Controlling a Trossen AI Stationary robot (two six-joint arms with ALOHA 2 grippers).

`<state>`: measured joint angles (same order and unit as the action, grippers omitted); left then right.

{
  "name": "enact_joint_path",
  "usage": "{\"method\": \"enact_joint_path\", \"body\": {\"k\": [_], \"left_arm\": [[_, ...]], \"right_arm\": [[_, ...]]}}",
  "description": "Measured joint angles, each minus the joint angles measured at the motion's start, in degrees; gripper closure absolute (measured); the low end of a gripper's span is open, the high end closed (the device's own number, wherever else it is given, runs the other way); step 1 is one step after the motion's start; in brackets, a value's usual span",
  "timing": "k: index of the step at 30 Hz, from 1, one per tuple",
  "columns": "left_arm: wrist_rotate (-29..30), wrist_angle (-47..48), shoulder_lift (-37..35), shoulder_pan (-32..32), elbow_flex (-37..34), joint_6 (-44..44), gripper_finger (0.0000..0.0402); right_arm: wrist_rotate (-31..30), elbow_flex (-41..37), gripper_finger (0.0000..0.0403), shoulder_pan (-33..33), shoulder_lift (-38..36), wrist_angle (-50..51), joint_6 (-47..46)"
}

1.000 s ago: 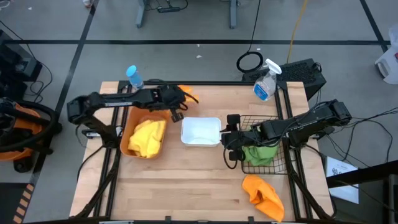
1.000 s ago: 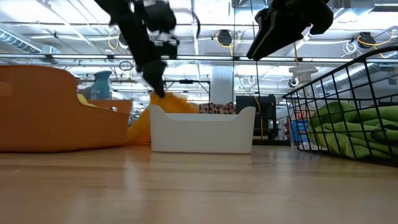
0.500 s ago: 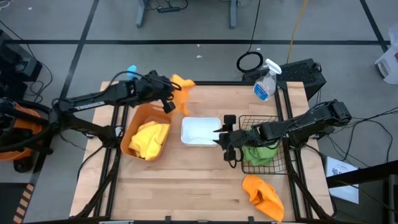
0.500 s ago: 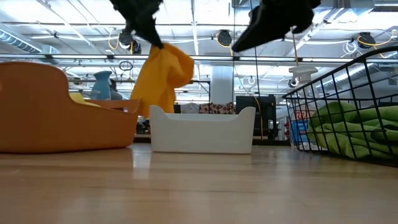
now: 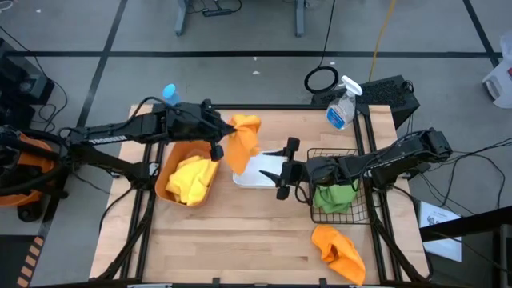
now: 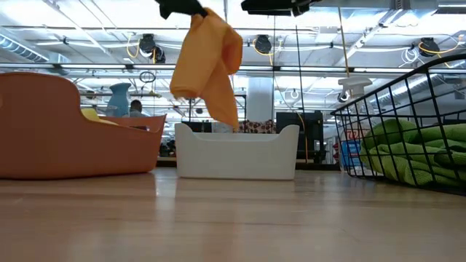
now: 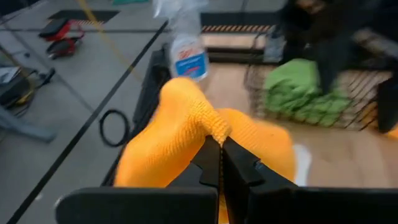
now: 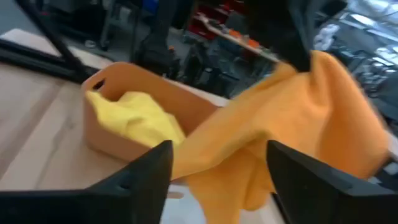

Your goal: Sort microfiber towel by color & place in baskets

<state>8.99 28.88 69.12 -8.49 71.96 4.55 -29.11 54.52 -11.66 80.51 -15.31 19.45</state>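
High view shows the sorting well along: yellow towels (image 5: 189,178) lie in the orange-brown tub (image 5: 166,181), green towels (image 5: 334,197) sit in the wire basket (image 5: 352,214), and the white tub (image 5: 258,174) between them looks empty as far as can be seen. The step in hand is the orange pair. One orange towel (image 5: 243,142) hangs from the left gripper (image 5: 219,136), whose fingers are clenched on its top edge; the left wrist view shows the two dark fingers pinched together on a fold of the cloth. The towel dangles over the white tub's left end, its lower corner reaching about to the rim in the low view, so it is not yet inside.

The left arm reaches in from the table's left side, stretched across above the orange-brown tub. The right gripper (image 5: 282,170) hovers over the white tub's right end, fingers spread and holding nothing, pointing toward the hanging cloth, with its arm lying across the wire basket.

The next move probably calls for bringing the towel squarely over the white tub and letting go, possibly with the right gripper helping. The second orange towel (image 5: 338,250) lies on the table near its front edge, just in front of the wire basket.
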Motion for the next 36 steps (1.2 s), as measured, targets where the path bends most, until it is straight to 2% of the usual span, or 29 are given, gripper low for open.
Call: {"method": "enact_joint_path", "body": {"k": [6,9,12,15,18,21,24,28,29,32,36], "left_arm": [[-1.32,-4.85,0.66,4.81,0.00,-1.22,0.0398],[-1.40,-7.05,2.08,6.88,0.00,-1.17,0.0398],[-1.44,-8.86,3.70,8.71,0.00,-1.01,0.0398],[-1.46,-10.48,5.06,10.29,0.00,-0.72,0.0398],[-1.44,-11.73,5.76,11.43,0.00,-0.68,0.0398],[-1.44,-11.73,6.27,12.21,0.00,-0.67,0.0398],[-1.41,-10.47,6.28,12.52,0.00,-0.68,0.0391],[0.21,-9.66,6.28,12.52,0.00,-1.24,0.0360],[0.26,-9.43,6.26,12.52,0.00,-1.24,0.0350],[0.96,-6.86,6.23,12.52,0.00,-3.17,0.0312],[6.83,3.03,5.71,12.54,0.00,-6.34,0.0257]], "right_arm": [[-1.09,0.00,0.0059,0.15,0.00,-4.96,-1.12],[-0.28,0.04,0.0027,1.40,0.91,-8.47,-3.94],[1.46,0.03,0.0016,3.10,1.74,-8.60,-6.14],[2.18,0.04,0.0022,4.78,3.27,-7.50,-8.48],[2.31,0.04,0.0051,5.68,5.38,-7.90,-8.77],[2.43,0.04,0.0110,5.77,6.54,-8.48,-8.93],[2.45,0.02,0.0203,5.70,6.71,-8.37,-8.95],[2.70,0.02,0.0360,5.01,6.46,-7.96,-8.01],[3.36,0.02,0.0379,4.84,6.39,-7.69,-7.33],[3.73,0.02,0.0385,4.33,6.07,-6.98,-7.59],[3.70,0.02,0.0397,3.33,4.48,-1.93,-8.49]]}}
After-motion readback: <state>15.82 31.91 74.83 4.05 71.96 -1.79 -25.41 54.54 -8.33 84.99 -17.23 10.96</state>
